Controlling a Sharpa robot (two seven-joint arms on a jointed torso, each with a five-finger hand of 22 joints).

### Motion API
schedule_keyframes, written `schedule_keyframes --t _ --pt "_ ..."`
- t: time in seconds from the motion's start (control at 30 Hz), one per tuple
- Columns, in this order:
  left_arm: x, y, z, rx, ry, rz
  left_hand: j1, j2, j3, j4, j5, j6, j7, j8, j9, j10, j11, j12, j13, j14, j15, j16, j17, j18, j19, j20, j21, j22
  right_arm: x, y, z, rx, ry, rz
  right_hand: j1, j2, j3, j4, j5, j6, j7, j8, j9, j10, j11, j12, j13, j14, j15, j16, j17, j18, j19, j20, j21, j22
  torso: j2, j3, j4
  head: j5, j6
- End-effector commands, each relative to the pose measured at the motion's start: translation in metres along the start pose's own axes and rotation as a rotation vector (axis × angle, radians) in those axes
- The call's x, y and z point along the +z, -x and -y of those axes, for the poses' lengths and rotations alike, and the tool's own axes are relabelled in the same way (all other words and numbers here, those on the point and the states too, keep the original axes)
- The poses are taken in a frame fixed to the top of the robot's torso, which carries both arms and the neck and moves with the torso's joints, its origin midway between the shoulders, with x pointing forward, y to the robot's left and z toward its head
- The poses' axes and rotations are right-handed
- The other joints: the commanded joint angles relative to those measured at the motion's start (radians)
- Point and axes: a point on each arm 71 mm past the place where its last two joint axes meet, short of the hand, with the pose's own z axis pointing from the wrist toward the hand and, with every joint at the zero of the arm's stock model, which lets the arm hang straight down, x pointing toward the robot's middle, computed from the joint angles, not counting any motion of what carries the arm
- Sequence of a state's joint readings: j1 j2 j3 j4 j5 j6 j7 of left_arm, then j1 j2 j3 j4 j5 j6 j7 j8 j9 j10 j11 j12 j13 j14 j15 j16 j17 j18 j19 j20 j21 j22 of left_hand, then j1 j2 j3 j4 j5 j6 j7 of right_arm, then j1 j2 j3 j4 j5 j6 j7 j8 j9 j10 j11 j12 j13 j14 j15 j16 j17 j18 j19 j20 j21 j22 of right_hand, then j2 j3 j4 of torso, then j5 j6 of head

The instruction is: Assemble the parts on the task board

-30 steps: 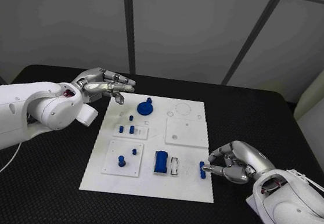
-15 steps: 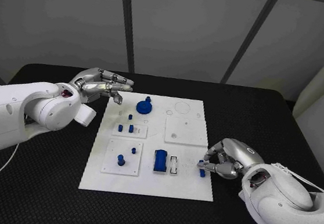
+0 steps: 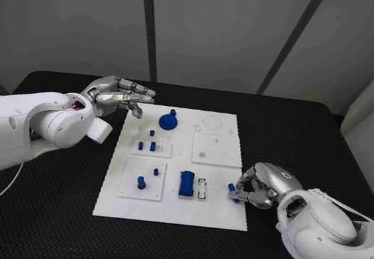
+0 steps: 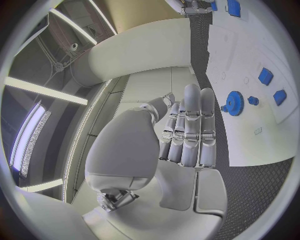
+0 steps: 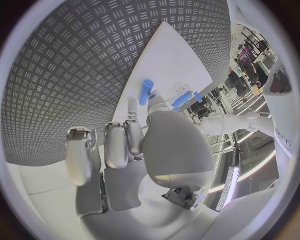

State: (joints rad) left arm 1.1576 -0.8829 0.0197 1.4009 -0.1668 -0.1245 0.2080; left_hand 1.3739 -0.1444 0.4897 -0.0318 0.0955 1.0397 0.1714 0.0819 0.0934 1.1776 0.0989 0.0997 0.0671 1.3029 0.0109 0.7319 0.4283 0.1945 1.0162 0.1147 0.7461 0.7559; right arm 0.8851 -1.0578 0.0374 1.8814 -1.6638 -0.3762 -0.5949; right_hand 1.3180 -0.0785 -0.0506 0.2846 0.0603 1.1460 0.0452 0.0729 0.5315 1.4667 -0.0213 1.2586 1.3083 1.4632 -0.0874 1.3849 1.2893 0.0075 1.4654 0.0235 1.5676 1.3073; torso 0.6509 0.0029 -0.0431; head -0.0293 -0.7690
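Task board (image 3: pixel 214 213), white, lies mid-frame on the black table (image 3: pixel 35 212), long side running up the picture. My left hand (image 3: pixel 115 95), upper left of the frame beside the board's top corner, holds nothing; its fingers lie straight and pressed side by side in the left wrist view. My right hand (image 3: pixel 261 185), right of centre at the board's right edge, has its fingers curled in beside a small blue peg (image 3: pixel 232 190); the right wrist view shows the peg still lying on the board past my fingertips, so I judge it not yet pinched, though the contact itself is hidden. Blue gear (image 3: pixel 168 123), near the board's top, left of middle. Blue block (image 3: pixel 185 184), lower middle, with a white slotted piece just beside it. Small blue parts (image 3: pixel 146 145) on the left-hand insets. Step in hand, as I judge it: picking up the peg. Advice to myself: pinch the peg first, then keep it upright, bring it squarely over its hole, press straight down without twisting, and loosen only once it stands unaided.
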Motion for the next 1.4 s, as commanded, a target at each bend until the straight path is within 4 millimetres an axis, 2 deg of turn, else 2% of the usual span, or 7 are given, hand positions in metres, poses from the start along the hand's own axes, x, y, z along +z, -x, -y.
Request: schedule_keyframes --t 0.03,0.17,0.3,0.57,0.83,1.13,1.4 --pt "0.000 0.000 0.001 -0.004 -0.008 -0.005 -0.001 0.004 -0.004 -0.001 -0.001 -0.006 -0.001 -0.006 -0.001 -0.006 0.001 -0.006 0.001 0.000 -0.001 -0.005 -0.001 -0.011 0.000 0.001 -0.006 -0.001 0.000 -0.001 -0.001 -0.056 -0.004 -0.013 -0.007 0.002 0.004 0.002 0.004 0.008 0.001 0.004 -0.001 0.034 -0.007 0.005 0.108 0.053 -0.004 0.007 0.002 -0.007 0.105 -0.001 0.003 0.263 -0.001 0.0001 0.0000 0.000 -0.002" --pt "0.000 0.000 0.001 -0.004 -0.007 -0.005 -0.001 0.004 -0.004 -0.001 -0.001 -0.006 -0.001 -0.006 -0.001 -0.006 0.001 -0.006 0.001 0.000 -0.001 -0.005 -0.001 -0.011 0.000 0.001 -0.006 -0.001 0.000 -0.003 -0.004 -0.067 -0.001 -0.029 0.001 -0.002 0.006 -0.002 0.004 0.015 -0.001 0.004 -0.001 0.034 -0.009 0.006 0.108 0.054 -0.006 0.008 0.003 -0.007 0.105 -0.002 0.003 0.263 -0.001 -0.0002 0.0012 0.000 -0.003" --pt "0.000 0.000 0.001 -0.004 -0.006 -0.005 -0.001 0.004 -0.004 -0.001 -0.001 -0.006 -0.001 -0.006 -0.001 -0.006 0.001 -0.006 0.001 0.000 -0.001 -0.005 -0.001 -0.011 0.000 0.001 -0.006 -0.001 0.000 -0.009 -0.007 -0.075 0.000 -0.053 0.049 0.006 0.023 -0.027 0.011 0.024 -0.006 0.003 -0.002 0.034 -0.013 0.006 0.109 0.054 -0.010 0.009 0.006 -0.007 0.105 -0.006 0.003 0.263 -0.002 -0.0007 0.0007 0.000 -0.004" --pt "-0.001 0.000 0.001 -0.004 -0.006 -0.005 -0.001 0.004 -0.004 -0.001 -0.001 -0.006 -0.001 -0.006 -0.001 -0.006 0.001 -0.006 0.001 0.000 -0.001 -0.005 -0.001 -0.011 0.000 0.001 -0.006 -0.001 0.000 -0.015 -0.012 -0.126 -0.007 -0.076 0.142 0.029 0.056 -0.098 0.148 0.042 -0.013 -0.004 -0.009 0.033 -0.021 0.004 0.110 0.055 -0.017 0.012 0.010 -0.007 0.105 -0.015 0.003 0.263 -0.001 -0.0011 0.0011 0.000 -0.007" --pt "-0.001 0.000 0.001 -0.004 -0.006 -0.005 -0.001 0.005 -0.004 -0.001 -0.001 -0.006 -0.001 -0.006 -0.001 -0.006 0.001 -0.005 0.001 0.000 -0.001 -0.006 -0.001 -0.011 0.000 0.001 -0.007 -0.002 0.000 -0.014 -0.017 -0.133 -0.019 -0.054 0.154 0.046 0.070 -0.120 0.230 0.046 -0.017 -0.007 -0.017 0.032 -0.024 0.001 0.110 0.055 -0.019 0.012 0.013 -0.007 0.105 -0.017 0.003 0.263 -0.002 -0.0010 0.0015 0.003 -0.007" --pt "-0.001 0.000 0.001 -0.004 -0.006 -0.004 -0.001 0.005 -0.004 -0.001 -0.001 -0.006 -0.001 -0.006 -0.001 -0.006 0.001 -0.005 0.001 0.000 -0.001 -0.006 -0.001 -0.011 0.000 0.001 -0.007 -0.002 -0.010 -0.009 -0.024 0.095 -0.023 -0.033 0.111 0.068 0.073 -0.102 0.286 0.039 -0.016 -0.009 -0.022 0.035 -0.023 0.001 0.111 0.056 -0.019 0.014 0.016 -0.007 0.105 -0.017 0.003 0.263 -0.003 -0.0028 0.0021 0.006 -0.003" --pt "-0.001 0.000 0.001 -0.004 -0.006 -0.004 -0.001 0.005 -0.004 -0.001 -0.001 -0.006 -0.001 -0.006 -0.001 -0.006 0.001 -0.005 0.001 0.000 -0.001 -0.006 -0.001 -0.011 0.000 0.001 -0.007 -0.002 -0.014 -0.005 -0.035 0.271 -0.005 0.002 0.089 0.070 0.070 -0.090 0.293 0.039 -0.016 -0.008 -0.023 0.038 -0.023 0.007 0.114 0.056 -0.019 0.016 0.019 -0.007 0.105 -0.017 0.003 0.263 0.000 -0.0021 0.0017 0.009 0.001"
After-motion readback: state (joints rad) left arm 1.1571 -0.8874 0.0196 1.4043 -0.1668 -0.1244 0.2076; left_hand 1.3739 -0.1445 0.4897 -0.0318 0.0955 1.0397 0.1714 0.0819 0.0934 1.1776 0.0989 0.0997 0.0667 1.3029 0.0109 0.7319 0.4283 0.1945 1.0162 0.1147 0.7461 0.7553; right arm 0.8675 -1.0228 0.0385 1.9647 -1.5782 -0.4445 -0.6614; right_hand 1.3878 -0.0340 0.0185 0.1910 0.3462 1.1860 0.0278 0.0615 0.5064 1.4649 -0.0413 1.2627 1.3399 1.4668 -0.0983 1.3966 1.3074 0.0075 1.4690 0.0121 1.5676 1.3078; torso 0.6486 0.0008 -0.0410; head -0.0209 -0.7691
